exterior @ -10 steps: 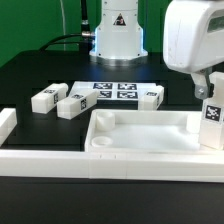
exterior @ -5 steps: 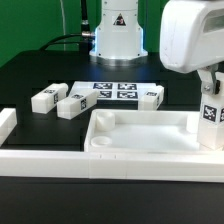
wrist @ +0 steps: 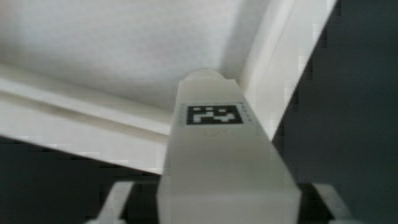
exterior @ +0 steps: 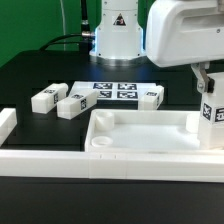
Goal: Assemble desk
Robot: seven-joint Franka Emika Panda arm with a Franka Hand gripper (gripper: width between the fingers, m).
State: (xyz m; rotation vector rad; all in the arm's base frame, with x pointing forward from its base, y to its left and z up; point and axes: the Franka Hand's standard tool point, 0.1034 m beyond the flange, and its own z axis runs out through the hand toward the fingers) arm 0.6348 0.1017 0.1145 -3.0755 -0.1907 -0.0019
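The white desk panel [exterior: 140,133] lies on the black table with its raised rim and a round corner socket facing up. My gripper [exterior: 210,100] is shut on a white square leg [exterior: 211,122] with a black-and-white tag and holds it upright at the panel's corner on the exterior view's right. In the wrist view the leg [wrist: 217,150] runs out from between my fingers toward the panel's rim [wrist: 267,70]. Three more legs [exterior: 45,99] [exterior: 72,103] [exterior: 150,96] lie on the table behind the panel.
The marker board [exterior: 108,90] lies flat behind the panel in front of the arm's base. Long low white border bars [exterior: 60,160] run along the front, with a short one [exterior: 7,124] at the exterior view's left.
The arm has turned its wrist, with the leg still over the panel's right corner.
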